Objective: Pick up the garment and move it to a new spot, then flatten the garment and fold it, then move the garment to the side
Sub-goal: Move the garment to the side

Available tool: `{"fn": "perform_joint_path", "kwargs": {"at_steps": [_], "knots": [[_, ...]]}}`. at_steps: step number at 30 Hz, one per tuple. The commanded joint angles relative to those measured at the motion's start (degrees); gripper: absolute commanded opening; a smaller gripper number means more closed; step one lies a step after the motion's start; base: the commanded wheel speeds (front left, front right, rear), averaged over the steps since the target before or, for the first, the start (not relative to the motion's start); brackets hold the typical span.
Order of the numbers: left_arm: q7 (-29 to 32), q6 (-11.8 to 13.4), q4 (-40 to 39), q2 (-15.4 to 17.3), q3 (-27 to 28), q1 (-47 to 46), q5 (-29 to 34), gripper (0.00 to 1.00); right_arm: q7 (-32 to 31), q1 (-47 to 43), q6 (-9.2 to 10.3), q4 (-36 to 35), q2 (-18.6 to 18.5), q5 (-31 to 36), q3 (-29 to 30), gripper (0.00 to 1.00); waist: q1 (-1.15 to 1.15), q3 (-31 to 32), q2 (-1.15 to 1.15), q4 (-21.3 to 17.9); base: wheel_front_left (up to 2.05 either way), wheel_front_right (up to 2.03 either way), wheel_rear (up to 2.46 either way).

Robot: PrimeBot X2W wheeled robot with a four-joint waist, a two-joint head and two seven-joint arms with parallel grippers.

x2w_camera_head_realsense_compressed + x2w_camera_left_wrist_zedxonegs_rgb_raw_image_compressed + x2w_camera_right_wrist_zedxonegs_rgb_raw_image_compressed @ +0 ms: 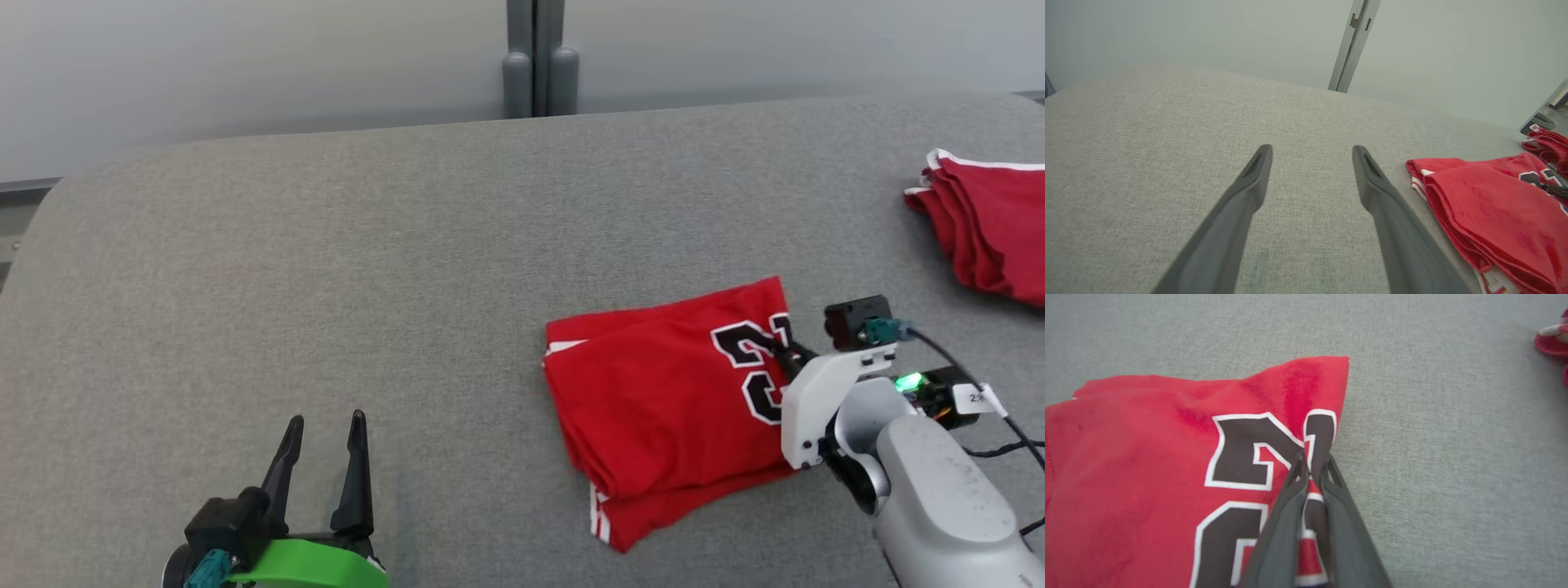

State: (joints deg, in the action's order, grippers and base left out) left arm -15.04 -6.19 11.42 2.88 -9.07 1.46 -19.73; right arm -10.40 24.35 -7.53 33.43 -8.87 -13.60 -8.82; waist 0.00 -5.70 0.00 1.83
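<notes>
A folded red jersey with black and white numbers lies on the grey padded surface, right of centre. My right gripper is shut on its right edge; in the right wrist view the two fingers pinch a fold of the jersey by the numbers, with the gripper closed around the cloth. My left gripper rests open at the lower left, well apart from the garment. In the left wrist view the gripper has bare fabric between its fingers, and the jersey lies to the right.
A second stack of red cloth with white trim sits at the far right edge of the grey surface. A grey post stands behind the rear edge. Black cables trail from the right wrist.
</notes>
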Motion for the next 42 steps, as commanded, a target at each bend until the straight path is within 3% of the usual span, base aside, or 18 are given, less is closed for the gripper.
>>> {"fn": "perform_joint_path", "kwargs": {"at_steps": [1,11,21,32,42], "knots": [[-0.1,-0.3,-0.3,0.1,0.0,-1.2,0.7,1.00,0.6,1.1,0.11,-0.2,-1.2,0.5,0.5,0.00,0.00,-0.6,0.00,-3.0,0.00,0.00,0.00],[-0.1,-0.8,-0.9,0.1,-2.0,-3.6,2.0,1.00,1.9,4.0,0.11,-2.6,-5.4,0.7,4.5,0.00,0.00,-4.5,0.00,-14.6,0.00,0.00,0.00],[-0.1,-1.3,0.9,0.3,-6.3,-7.2,3.8,1.00,4.8,4.5,0.10,-4.9,-3.3,1.0,7.7,0.00,0.00,-8.7,0.00,-21.6,0.00,0.00,0.00],[-0.1,-1.4,1.6,0.9,-6.7,-8.8,3.1,1.00,4.6,7.9,0.10,-6.6,-2.7,1.8,7.7,0.00,0.00,-9.1,0.00,-20.4,0.00,0.00,0.00],[-0.1,-1.4,1.3,0.7,-6.0,-9.5,2.9,1.00,0.1,20.1,0.10,-6.2,-4.8,2.9,4.0,0.00,0.00,-10.2,0.00,-17.4,0.00,0.00,0.00]]}}
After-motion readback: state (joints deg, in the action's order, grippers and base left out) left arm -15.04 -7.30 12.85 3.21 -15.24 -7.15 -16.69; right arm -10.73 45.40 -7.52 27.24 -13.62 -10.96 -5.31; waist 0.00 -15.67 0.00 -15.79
